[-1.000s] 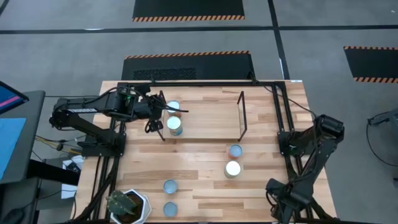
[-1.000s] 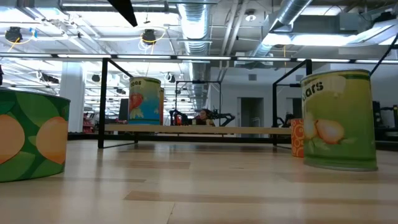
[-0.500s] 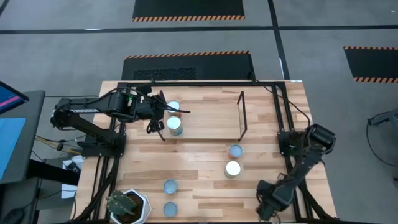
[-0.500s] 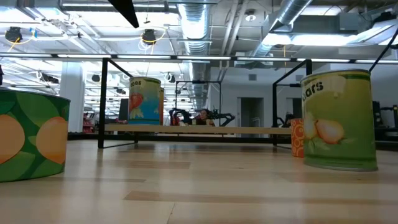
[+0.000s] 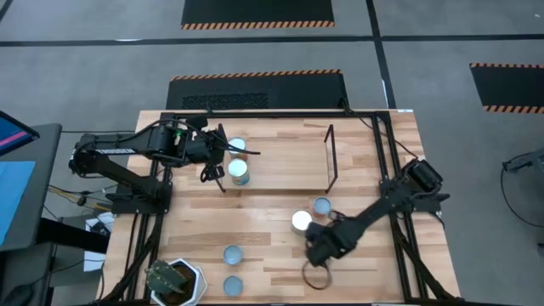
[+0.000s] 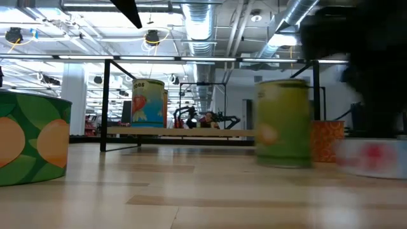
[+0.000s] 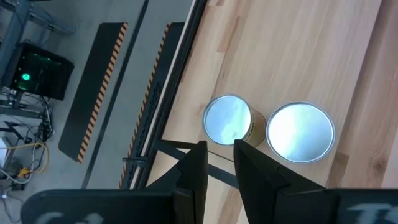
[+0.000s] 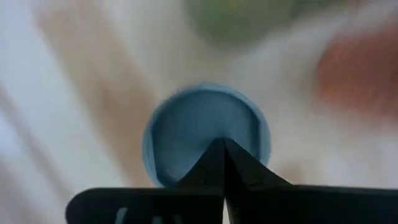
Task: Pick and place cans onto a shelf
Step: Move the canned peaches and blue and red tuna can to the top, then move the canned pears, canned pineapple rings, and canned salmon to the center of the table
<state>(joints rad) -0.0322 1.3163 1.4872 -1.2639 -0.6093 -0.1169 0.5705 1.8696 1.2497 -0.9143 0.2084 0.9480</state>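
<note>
- The left pincer (image 5: 223,161) hangs over the left end of the shelf (image 5: 285,166), beside the two cans (image 5: 238,158) that stand there side by side near the surface's (image 5: 272,255) far-left corner. In the left wrist view its fingers (image 7: 194,167) stand a narrow gap apart with nothing between them, so it reads as released, probably because those cans are already delivered.
- The right arm stretches in from the right edge, and the right pincer (image 5: 321,246) sits low near the middle of the surface's near half, just beside the white-topped can (image 5: 301,222). Its fingers (image 8: 222,163) are clenched on the rim of a can, which it is carrying.
- The white-topped can and the pale-blue-topped can (image 5: 321,206) close by stand off the shelf, near its right wire frame (image 5: 330,158), so they look like the next candidates for the right arm.
- Two more cans (image 5: 232,253) wait near the near-left corner, beside the plant pot (image 5: 177,281).
- To grasp anything else, the right pincer would first need to spread.
</note>
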